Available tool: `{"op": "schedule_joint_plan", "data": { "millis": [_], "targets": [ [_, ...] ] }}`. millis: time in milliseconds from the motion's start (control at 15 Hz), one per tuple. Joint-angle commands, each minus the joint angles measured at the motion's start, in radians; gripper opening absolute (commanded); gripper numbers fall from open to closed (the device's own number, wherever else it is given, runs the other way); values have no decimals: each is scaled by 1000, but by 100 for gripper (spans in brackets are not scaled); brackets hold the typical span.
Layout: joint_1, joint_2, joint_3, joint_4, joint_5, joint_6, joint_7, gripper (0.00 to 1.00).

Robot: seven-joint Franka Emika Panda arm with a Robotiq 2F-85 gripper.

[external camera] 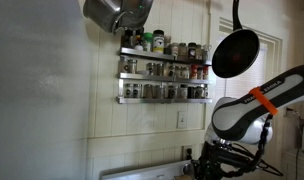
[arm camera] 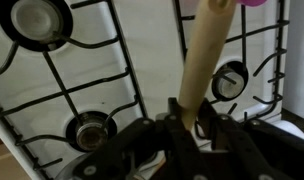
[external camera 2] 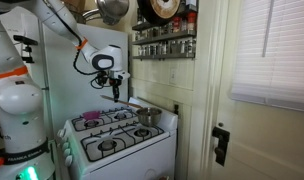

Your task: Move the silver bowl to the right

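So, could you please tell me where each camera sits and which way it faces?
Exterior view: low, facing up at the metal wall racks of spice jars; white robot arm shows.
Exterior view: set back, facing a corner of the white gas stove; arm and hand above it.
Wrist view: looks down on the burners; hand at bottom.
Both exterior views share the racks.

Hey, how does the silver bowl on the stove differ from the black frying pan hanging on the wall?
The silver bowl is shiny metal, while the black frying pan is dark. The bowl sits upright at the back edge of the stove, while the pan hangs from its handle. The bowl looks deep-walled, the pan shallow and flat. Both are round cookware.
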Motion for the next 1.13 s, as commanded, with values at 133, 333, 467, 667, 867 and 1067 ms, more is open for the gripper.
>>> {"op": "schedule_joint_plan", "data": {
  "millis": [133, 333, 467, 667, 867, 1067],
  "targets": [
    [57, -64, -1, -114, 28, 125, -123, 6],
    [65, -23, -9, -134, 32, 160, -134, 6],
    [54, 25, -16, -110, 23, 148, -126, 6],
    [44, 52, -29, -114, 28, 137, -120, 6],
    [42, 46, -79, -80, 68, -2, -165, 47],
    [22, 45, -63, -82, 34, -15, -141, 25]
  ]
}}
